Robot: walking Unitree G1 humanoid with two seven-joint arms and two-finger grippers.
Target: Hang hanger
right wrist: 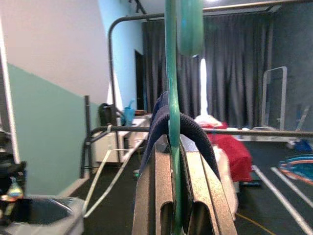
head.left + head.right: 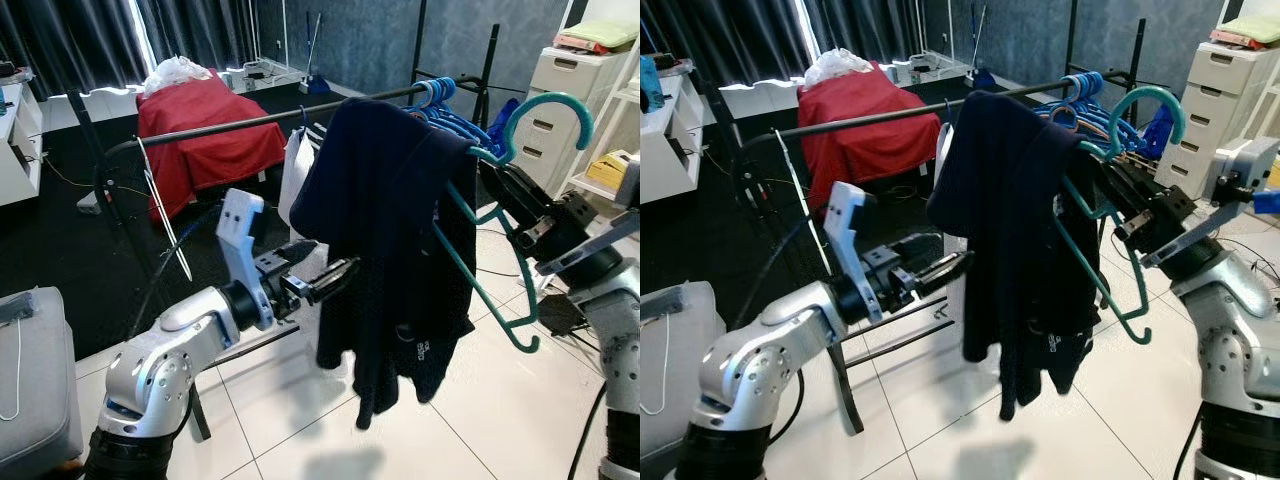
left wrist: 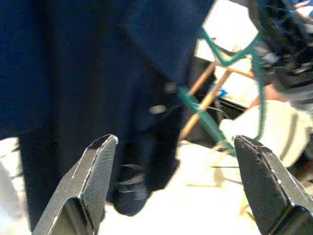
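White floor tiles are lying under the long black clothes rail. The teal plastic hanger, draped with the dark navy garment, is being gripped tight by the right hand beside the rail. The left hand is being held open near the garment. The hook should be lifted over the rail, then lowered gently.

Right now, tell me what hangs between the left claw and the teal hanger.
The dark garment draped on the teal hanger hangs before the open left claw, seen in both eye views.
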